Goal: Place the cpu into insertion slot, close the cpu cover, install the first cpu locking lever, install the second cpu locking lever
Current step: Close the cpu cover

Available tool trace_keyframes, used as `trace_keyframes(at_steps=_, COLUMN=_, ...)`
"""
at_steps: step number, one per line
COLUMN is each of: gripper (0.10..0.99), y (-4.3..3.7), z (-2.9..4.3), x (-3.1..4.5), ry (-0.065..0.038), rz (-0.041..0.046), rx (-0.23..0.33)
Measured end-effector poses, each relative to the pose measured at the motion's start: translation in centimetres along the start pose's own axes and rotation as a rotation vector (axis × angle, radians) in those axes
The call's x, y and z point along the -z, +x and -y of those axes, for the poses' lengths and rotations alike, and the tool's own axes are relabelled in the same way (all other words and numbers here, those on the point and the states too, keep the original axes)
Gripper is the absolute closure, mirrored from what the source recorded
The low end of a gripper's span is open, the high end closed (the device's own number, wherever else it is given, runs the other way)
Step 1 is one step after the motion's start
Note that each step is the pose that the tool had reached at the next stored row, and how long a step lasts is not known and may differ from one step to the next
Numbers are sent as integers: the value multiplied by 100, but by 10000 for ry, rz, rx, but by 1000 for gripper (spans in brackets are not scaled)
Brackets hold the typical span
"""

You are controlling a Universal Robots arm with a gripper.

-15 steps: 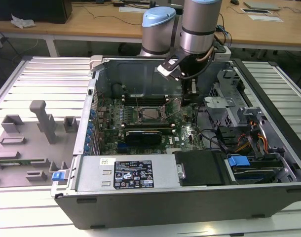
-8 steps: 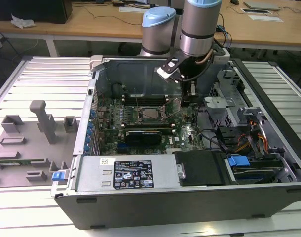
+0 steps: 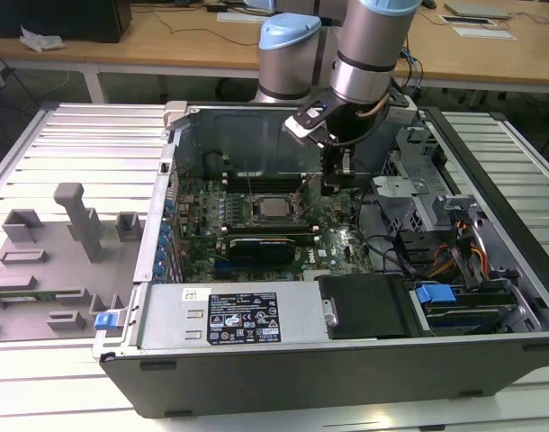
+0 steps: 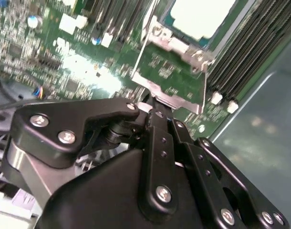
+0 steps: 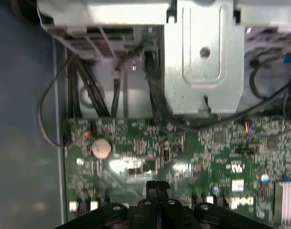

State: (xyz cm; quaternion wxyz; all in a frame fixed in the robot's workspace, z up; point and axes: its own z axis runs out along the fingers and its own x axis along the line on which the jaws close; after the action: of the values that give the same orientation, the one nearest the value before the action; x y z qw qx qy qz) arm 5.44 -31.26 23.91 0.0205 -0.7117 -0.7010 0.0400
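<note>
My fingers point(image 3: 332, 183) hang inside the open computer case point(image 3: 346, 360), low over the green circuit board point(image 3: 337, 236), in the exterior view. From them the cpu point(image 3: 274, 209) lies at about eight o'clock, near but apart, flat in its socket with its pale metal face up. A long black card point(image 3: 265, 243) lies just beyond the socket at six o'clock from the cpu. The case stands on a ribbed metal bench point(image 3: 85, 144), with grey blocks point(image 3: 76, 220) well off at nine o'clock.

In the second wrist view the fingers point(image 4: 159, 126) point toward the cpu point(image 4: 200, 16). Just ahead of them stands the cpu cover point(image 4: 176, 45), a thin metal frame that appears swung back off the chip, with green board showing through its window. My tips are right at its nearer edge; I cannot tell whether they touch it. Rows of dark memory slots point(image 4: 250, 52) run beside the socket.

In the first wrist view the fingers point(image 5: 152, 187) are clenched tip to tip with nothing between them. Ahead of them on the board is a round coin battery point(image 5: 101, 148), and beyond it black cables point(image 5: 88, 90) and a grey metal bracket point(image 5: 202, 52).
</note>
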Motion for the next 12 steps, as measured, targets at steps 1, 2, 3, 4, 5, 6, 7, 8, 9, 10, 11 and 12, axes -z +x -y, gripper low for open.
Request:
trace_keyframes(at_steps=1, gripper=980, y=0, z=0, x=0, ry=46, rz=1, rx=-1)
trace_keyframes(at_steps=2, gripper=980, y=0, z=0, x=0, ry=49, rz=1, rx=-1)
trace_keyframes(at_steps=3, gripper=980, y=0, z=0, x=0, ry=51, rz=1, rx=-1)
trace_keyframes(at_steps=4, gripper=980, y=0, z=0, x=0, ry=54, rz=0, rx=0)
trace_keyframes(at_steps=5, gripper=980, y=0, z=2, x=-1, ry=54, rz=-1, rx=0)
trace_keyframes(at_steps=6, gripper=980, y=0, z=8, x=-1, ry=54, rz=-1, rx=1)
trace_keyframes(at_steps=7, gripper=980, y=0, z=16, x=-2, ry=54, rz=-1, rx=1)
trace_keyframes(at_steps=8, gripper=980, y=0, z=34, x=-3, ry=53, rz=0, rx=1)
trace_keyframes(at_steps=9, gripper=980, y=-1, z=48, x=-4, ry=52, rz=0, rx=1)
trace_keyframes(at_steps=10, gripper=980, y=-1, z=62, x=-6, ry=50, rz=0, rx=1)
trace_keyframes(at_steps=11, gripper=980, y=-1, z=75, x=-7, ry=48, rz=0, rx=0)
trace_keyframes(at_steps=12, gripper=980, y=-1, z=91, x=-8, ry=46, rz=0, rx=-1)
